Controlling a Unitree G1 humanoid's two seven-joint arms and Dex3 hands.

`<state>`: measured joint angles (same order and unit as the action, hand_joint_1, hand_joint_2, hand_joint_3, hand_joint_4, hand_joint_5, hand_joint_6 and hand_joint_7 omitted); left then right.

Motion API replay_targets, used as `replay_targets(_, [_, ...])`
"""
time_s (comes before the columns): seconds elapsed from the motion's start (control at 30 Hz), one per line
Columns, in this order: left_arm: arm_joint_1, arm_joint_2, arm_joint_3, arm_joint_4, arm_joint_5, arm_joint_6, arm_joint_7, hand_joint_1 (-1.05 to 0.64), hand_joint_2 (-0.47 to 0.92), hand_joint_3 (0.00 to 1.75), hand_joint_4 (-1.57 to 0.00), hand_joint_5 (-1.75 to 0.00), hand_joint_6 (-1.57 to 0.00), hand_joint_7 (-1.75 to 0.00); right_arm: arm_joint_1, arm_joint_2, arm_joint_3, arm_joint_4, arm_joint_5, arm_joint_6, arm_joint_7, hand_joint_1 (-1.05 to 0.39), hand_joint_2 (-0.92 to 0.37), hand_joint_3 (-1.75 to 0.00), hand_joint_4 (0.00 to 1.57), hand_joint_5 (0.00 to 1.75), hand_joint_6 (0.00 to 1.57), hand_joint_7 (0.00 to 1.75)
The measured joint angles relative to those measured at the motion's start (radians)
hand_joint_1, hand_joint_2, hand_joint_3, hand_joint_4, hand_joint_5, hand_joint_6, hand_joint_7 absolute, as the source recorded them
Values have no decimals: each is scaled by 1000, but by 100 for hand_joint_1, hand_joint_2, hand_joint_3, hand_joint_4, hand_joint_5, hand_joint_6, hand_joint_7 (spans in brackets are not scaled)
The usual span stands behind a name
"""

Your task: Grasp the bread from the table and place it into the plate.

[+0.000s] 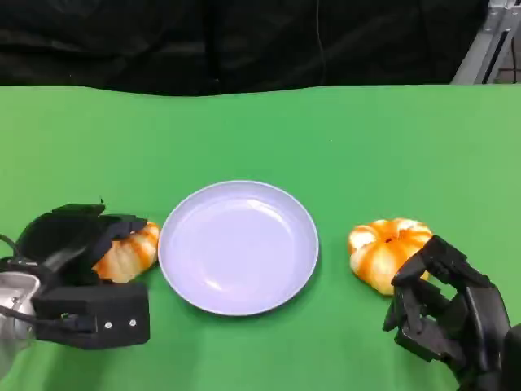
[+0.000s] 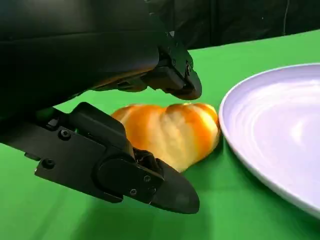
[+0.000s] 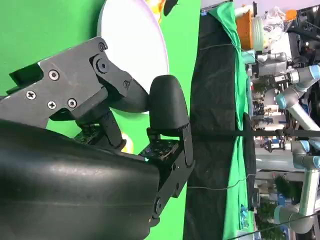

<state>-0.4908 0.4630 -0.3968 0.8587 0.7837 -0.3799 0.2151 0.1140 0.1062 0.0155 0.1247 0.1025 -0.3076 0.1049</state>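
Observation:
A white plate (image 1: 238,247) sits at the table's middle. An orange-and-cream bread (image 1: 132,251) lies on the green cloth just left of it, half under my left hand (image 1: 77,273). In the left wrist view that bread (image 2: 170,132) rests on the cloth beside the plate (image 2: 280,140), with the left hand (image 2: 75,65) bracketing it, one finger just above and the thumb low in front. A second bread (image 1: 387,248) lies right of the plate. My right hand (image 1: 444,314) is at its near right side with bent fingers, holding nothing. In the right wrist view, the right hand (image 3: 115,100) partly hides the plate (image 3: 135,45).
The green cloth (image 1: 326,138) runs back to a black curtain (image 1: 244,41). A metal frame (image 1: 488,41) stands at the far right corner. The right wrist view shows a lab with other robot arms (image 3: 295,90) beyond the curtain.

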Motion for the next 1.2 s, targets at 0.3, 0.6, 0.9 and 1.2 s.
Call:
replay_targets(0.3, [-31, 0, -12, 81, -3, -14, 36, -89, 92, 8, -32, -2, -50, 0, -1, -1, -1, 7, 0, 0, 2, -16, -61, -110, 84, 175, 64, 158])
replay_targets(0.6, [-43, 0, -18, 127, -10, -13, 36, -88, 92, 9, -34, -2, -51, 0, -1, -1, -1, 7, 0, 1, 1, -15, -61, -110, 84, 175, 64, 159])
replay_targets(0.9, [-64, -1, -33, 161, -26, -24, 41, -81, 92, 12, -38, -3, -54, -1, -1, -1, -2, 7, 0, 1, 2, -14, -61, -109, 83, 175, 64, 158])
replay_targets(1.2, [-75, -18, -30, 213, -84, -73, 45, -7, 92, 24, -107, -16, -98, -11, 0, -1, -2, 7, 0, 2, 2, -15, -62, -109, 83, 175, 64, 158])
